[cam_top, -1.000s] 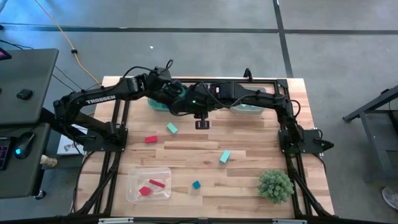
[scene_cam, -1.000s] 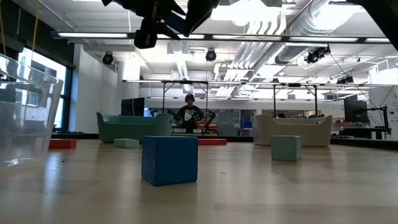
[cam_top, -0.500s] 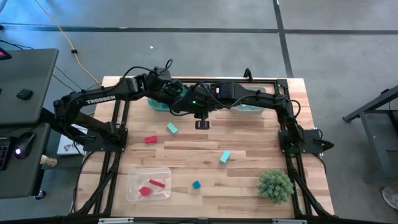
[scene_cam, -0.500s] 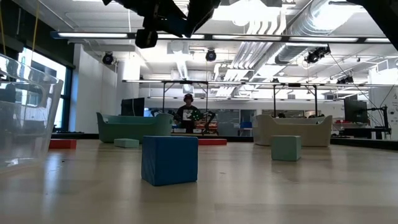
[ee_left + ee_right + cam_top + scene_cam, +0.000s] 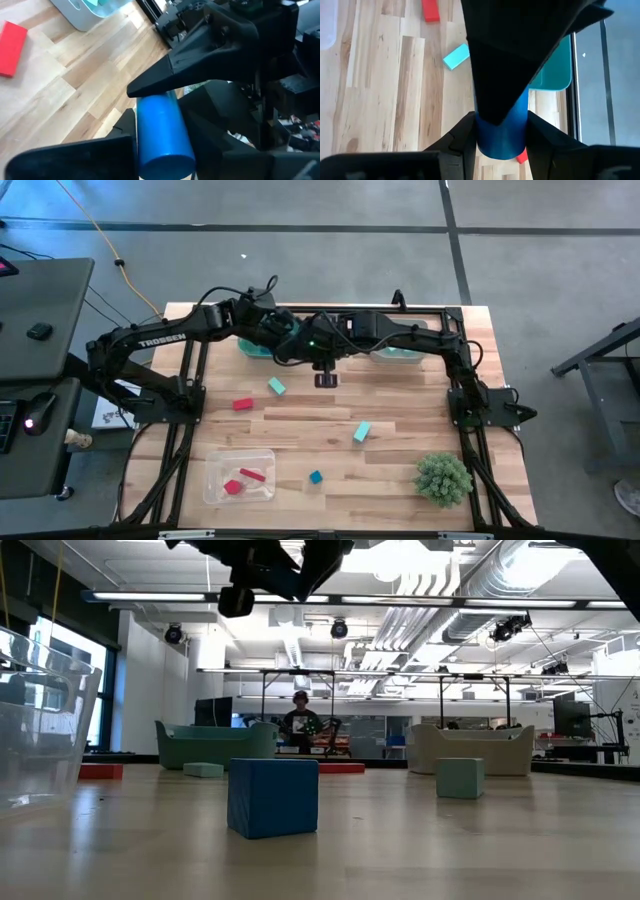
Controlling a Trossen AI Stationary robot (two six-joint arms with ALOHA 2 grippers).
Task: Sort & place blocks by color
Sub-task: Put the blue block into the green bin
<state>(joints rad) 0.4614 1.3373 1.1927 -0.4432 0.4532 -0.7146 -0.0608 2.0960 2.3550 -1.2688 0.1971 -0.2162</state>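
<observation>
Both claws meet at the table's [image 5: 400,445] 12 o'clock edge. The right claw [image 5: 500,142] clamps a blue cylinder [image 5: 501,131]; the left claw [image 5: 165,130] closes around it too. Risk: mistimed release drops it.

Bright, even light falls from overhead. In the low view, ceiling strip lights [image 5: 420,600] glare white, and daylight enters through a window [image 5: 70,660] on the left. The table [image 5: 330,460] is evenly lit from above, with only soft, short shadows under the arms. The near tabletop in the low view is blurred, as are the near dark fingers [image 5: 70,160] in the wrist views.
</observation>
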